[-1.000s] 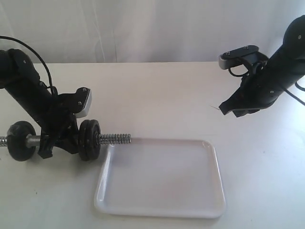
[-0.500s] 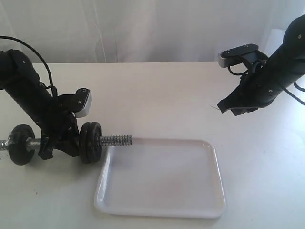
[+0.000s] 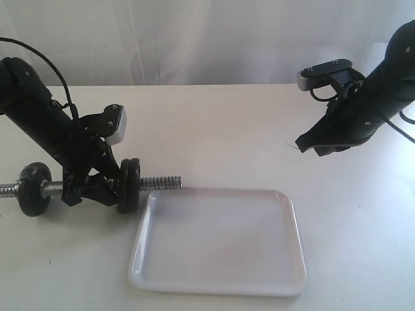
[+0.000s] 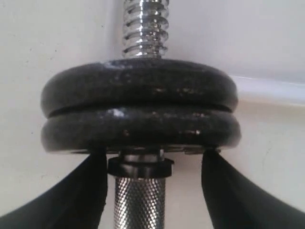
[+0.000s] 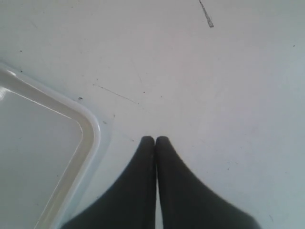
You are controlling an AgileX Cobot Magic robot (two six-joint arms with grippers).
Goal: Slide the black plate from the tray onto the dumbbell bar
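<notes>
The left tool (image 3: 89,192) and the dumbbell bar (image 3: 159,183) are sitting a little higher and farther right in the exterior view than half a second ago. The black plate (image 4: 138,83) is riding on the bar, pressing flat against a second disc (image 4: 140,129), with the threaded end pointing past the far left corner of the tray (image 3: 217,288). A third disc (image 3: 34,189) is sitting on the bar's other end. The left tool's fingers (image 4: 90,191) are standing spread on either side of the knurled shaft. The right tool (image 5: 155,140), fingers pressed together, is hovering over the counter (image 3: 214,129) beyond the tray's far right corner.
</notes>
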